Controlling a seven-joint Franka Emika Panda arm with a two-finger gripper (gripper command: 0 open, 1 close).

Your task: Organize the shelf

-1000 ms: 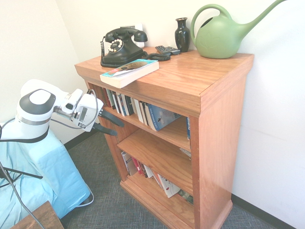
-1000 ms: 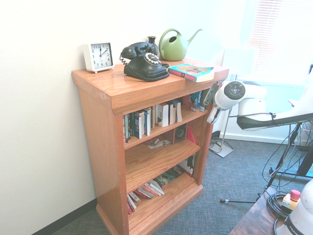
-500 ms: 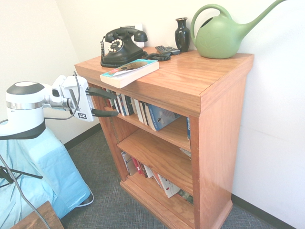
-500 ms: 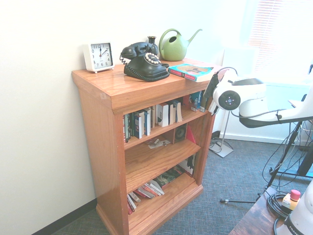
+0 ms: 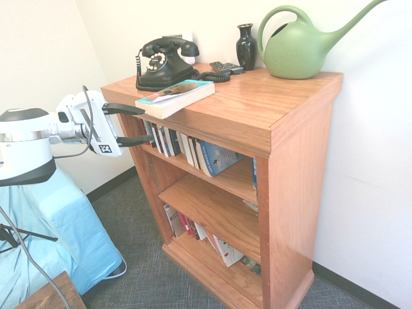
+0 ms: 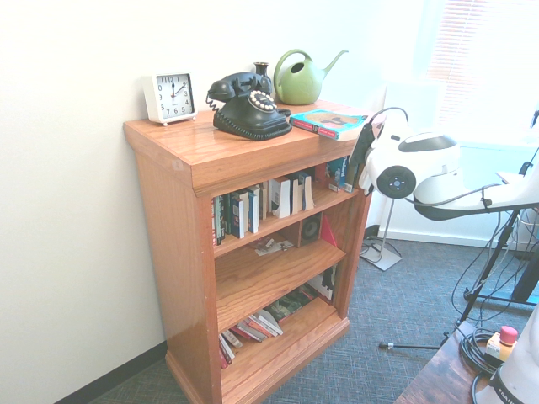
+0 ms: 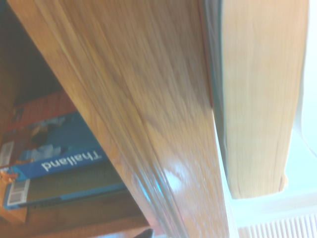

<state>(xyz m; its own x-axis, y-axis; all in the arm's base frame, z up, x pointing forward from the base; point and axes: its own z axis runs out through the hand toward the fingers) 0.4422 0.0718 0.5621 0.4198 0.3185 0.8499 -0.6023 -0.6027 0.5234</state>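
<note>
First exterior view: the gripper [image 5: 140,123] is pointing level at the front corner of the shelf [image 5: 270,161], jaws standing wide apart with nothing between them, just beside the overhanging top. The shelf is standing against the wall, bearing a paperback book [image 5: 175,97], black rotary telephone [image 5: 162,62], dark vase [image 5: 246,46] and green watering can [image 5: 299,46]. A "Thailand" guidebook [image 7: 57,166] is showing in the wrist view under the top board.

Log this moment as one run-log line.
gripper: jaws open, empty, pointing level | position: at front edge of shelf top, beside book lying flat there | contact: none visible | task: book not yet grasped
</note>
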